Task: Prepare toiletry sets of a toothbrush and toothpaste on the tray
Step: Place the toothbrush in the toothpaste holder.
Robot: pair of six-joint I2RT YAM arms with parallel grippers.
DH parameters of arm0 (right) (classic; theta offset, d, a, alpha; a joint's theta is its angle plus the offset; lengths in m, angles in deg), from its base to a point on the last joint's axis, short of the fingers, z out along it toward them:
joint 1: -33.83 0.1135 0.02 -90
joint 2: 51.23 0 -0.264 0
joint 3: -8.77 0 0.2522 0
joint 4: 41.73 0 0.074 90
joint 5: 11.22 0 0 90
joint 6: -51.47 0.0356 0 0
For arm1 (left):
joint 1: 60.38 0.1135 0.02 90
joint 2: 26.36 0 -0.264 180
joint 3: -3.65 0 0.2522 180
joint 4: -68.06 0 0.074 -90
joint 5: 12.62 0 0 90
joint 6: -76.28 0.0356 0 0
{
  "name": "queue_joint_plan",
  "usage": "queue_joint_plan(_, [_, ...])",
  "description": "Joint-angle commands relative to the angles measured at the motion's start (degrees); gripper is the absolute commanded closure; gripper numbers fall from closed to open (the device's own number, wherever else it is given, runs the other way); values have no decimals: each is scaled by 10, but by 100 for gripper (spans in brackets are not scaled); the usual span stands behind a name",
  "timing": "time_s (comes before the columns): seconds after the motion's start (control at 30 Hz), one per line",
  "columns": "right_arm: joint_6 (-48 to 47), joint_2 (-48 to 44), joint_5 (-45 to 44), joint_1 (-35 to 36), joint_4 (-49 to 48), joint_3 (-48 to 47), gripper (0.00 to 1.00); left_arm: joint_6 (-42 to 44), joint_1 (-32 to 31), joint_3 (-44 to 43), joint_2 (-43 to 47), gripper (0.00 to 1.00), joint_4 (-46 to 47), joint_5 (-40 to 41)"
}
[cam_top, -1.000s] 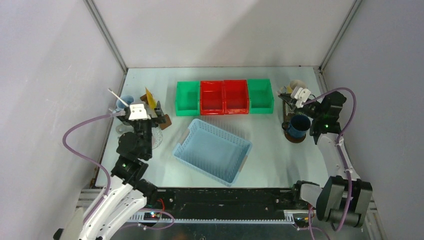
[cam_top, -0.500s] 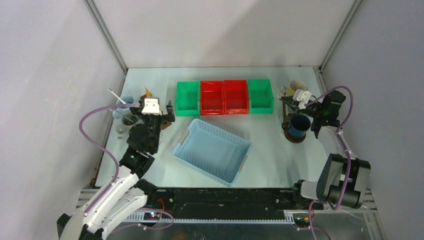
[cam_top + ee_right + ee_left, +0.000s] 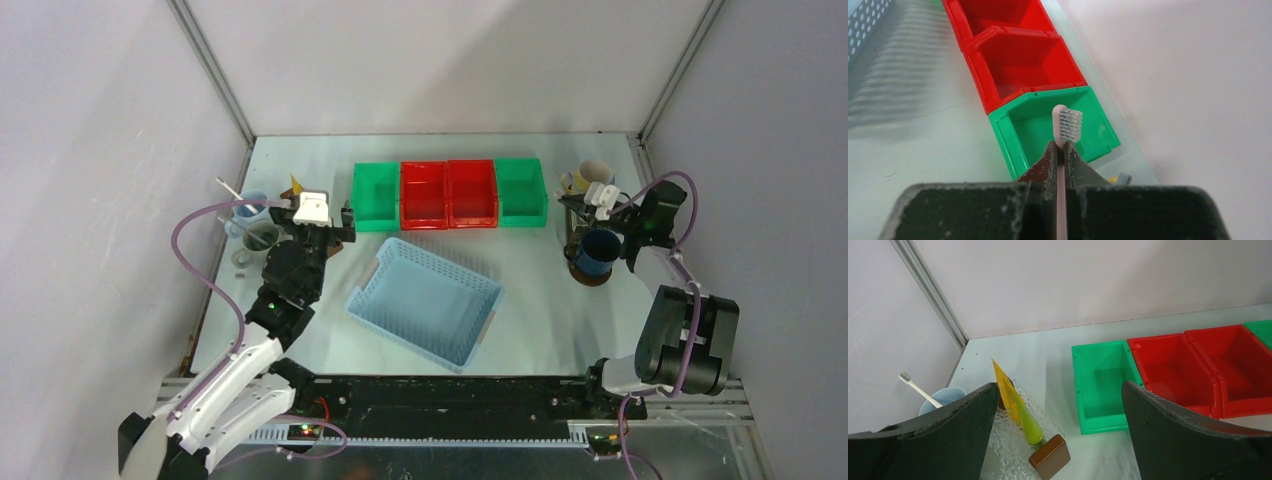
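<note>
The left gripper (image 3: 338, 224), jaws wide apart and empty, has swung toward the row of red and green plastic bins (image 3: 448, 193). Right of the bins, the right gripper (image 3: 1062, 148) stays clamped on a thin pale-pink toothbrush (image 3: 1064, 120), likely bound for the dark blue ceramic mug (image 3: 597, 250) on the dark brown oval tray (image 3: 588, 279).
</note>
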Motion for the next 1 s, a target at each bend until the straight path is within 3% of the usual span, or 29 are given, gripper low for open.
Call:
queue_joint_plan(0.0, [-48,5,3,-5,19,1,100,13,4,-29,1,0,22,-8])
queue_joint_plan(0.3, [-91,18,-16,-15,55,1,96,20,4,-26,5,0,21,-14])
queue_joint_plan(0.97, [-107,4,-22,-15,85,1,71,26,4,-23,33,0,5,-17])
